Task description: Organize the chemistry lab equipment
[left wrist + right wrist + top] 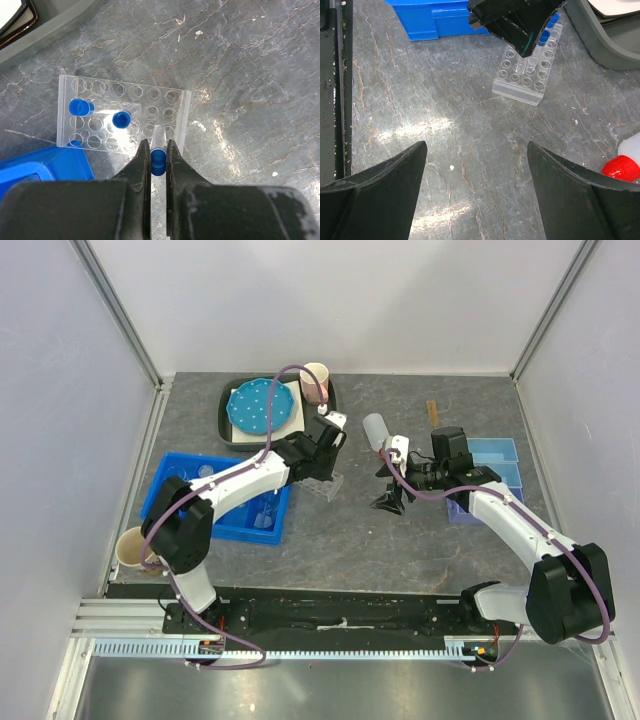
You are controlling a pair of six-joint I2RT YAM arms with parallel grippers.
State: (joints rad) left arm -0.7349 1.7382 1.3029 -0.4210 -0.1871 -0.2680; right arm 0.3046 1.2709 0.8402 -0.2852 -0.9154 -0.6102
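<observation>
While left end effector (pixel 159 150) grips blue-capped clear tube (pixel 158 162) at clear plastic rack (pixel 125 95) edge, off-hole descent risks tipping rack; right end effector (pixel 475 150) released.

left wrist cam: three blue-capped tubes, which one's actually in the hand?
The tube at the rack's right end, pinched in the left hand; the other two sit in the rack.

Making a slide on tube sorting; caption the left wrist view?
Left gripper shut on a blue-capped tube at the clear tube rack's edge.
</observation>
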